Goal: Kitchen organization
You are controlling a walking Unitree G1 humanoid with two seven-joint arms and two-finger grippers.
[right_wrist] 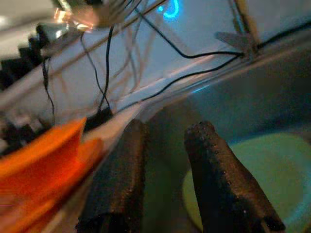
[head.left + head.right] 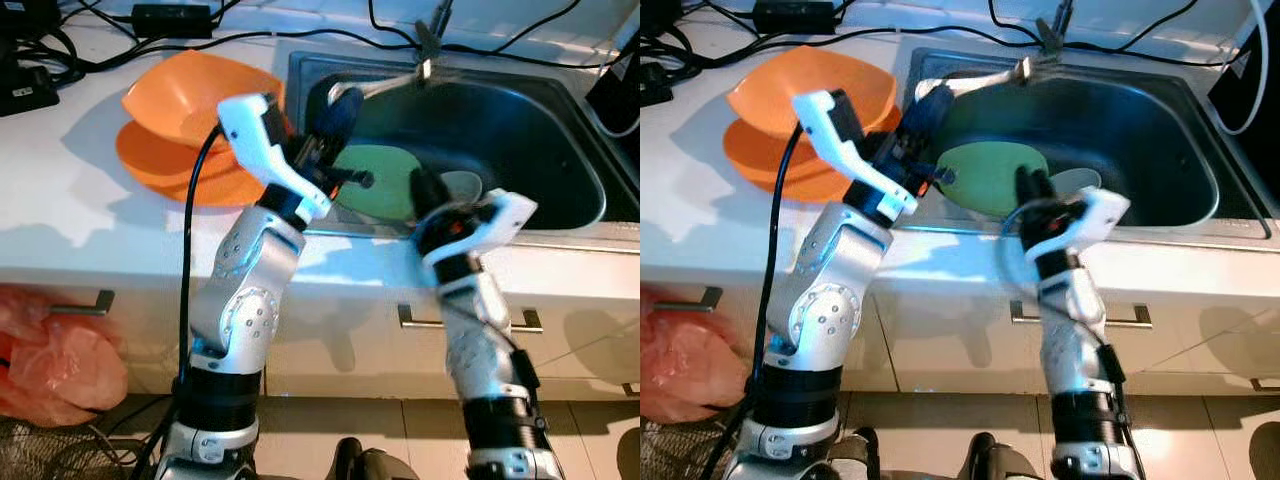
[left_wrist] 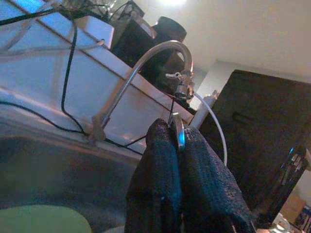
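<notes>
My left gripper (image 2: 335, 110) hangs over the left end of the steel sink (image 2: 560, 130), shut on a silver metal fork (image 2: 385, 82) whose tines point toward the faucet (image 2: 430, 45). In the left wrist view the fork's thin handle (image 3: 177, 131) sits pinched between the black fingers. A green plate (image 2: 375, 180) lies in the sink with a small pale bowl (image 2: 462, 185) beside it. My right gripper (image 2: 422, 188) is above the sink's front edge near the plate, open with nothing between its fingers (image 1: 214, 174). An orange bowl (image 2: 195, 90) rests on an orange plate (image 2: 160, 160) on the white counter, left of the sink.
Black cables (image 2: 250, 38) and a power adapter (image 2: 170, 15) run along the back of the counter (image 2: 60, 200). A dark object (image 2: 620, 90) stands at the sink's right. A pink plastic bag (image 2: 50, 360) lies on the floor at the lower left. Drawer handles (image 2: 470, 322) face me below.
</notes>
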